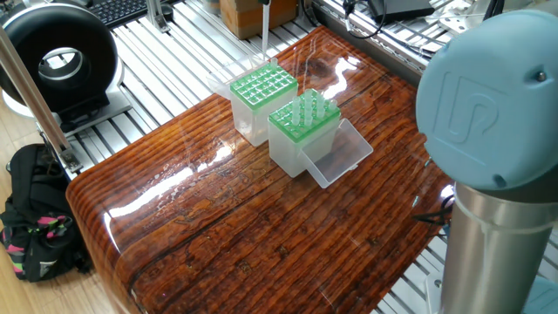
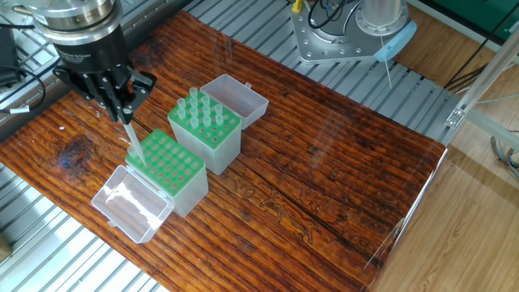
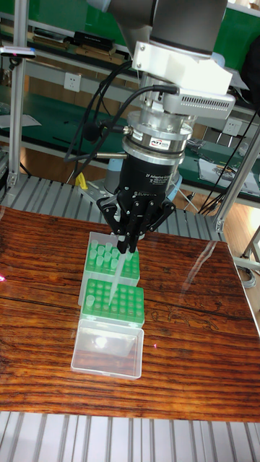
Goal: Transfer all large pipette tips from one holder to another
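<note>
Gripper pinching tip over empty rack: keep vert., centre on hole b4 lowering

UR logo on arm joint cap

One fixed view looks down from high beside the robot's blue-grey shoulder joint, which fills its right edge, across the wooden tabletop toward the two green-topped tip boxes. The other fixed view looks steeply down from the opposite side, the boxes at left and the arm's base at top. The tall fixed view faces the end effector at a downward slant, closer in. All three share the boxes.
</note>
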Controlling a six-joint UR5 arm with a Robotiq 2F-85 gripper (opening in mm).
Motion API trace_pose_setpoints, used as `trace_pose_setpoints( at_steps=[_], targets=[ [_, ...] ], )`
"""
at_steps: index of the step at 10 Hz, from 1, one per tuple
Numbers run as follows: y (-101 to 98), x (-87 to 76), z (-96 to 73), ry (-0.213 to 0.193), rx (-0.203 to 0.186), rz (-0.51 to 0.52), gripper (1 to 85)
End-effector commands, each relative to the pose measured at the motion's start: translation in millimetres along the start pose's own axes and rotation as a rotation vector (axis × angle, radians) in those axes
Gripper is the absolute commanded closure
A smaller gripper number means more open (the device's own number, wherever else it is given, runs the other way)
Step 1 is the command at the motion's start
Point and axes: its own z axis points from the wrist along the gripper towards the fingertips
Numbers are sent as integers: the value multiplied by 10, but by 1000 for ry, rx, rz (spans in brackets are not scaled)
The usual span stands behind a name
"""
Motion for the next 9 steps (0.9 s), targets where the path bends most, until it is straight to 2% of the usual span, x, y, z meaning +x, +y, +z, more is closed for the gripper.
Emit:
trace_pose_setpoints(
  at_steps=[1,4,9],
  targets=[
    [7,-28,13,-7,-6,-3,827],
    [30,28,15,13,-12,1,827],
    [14,41,48,13,-8,4,827]
  ],
)
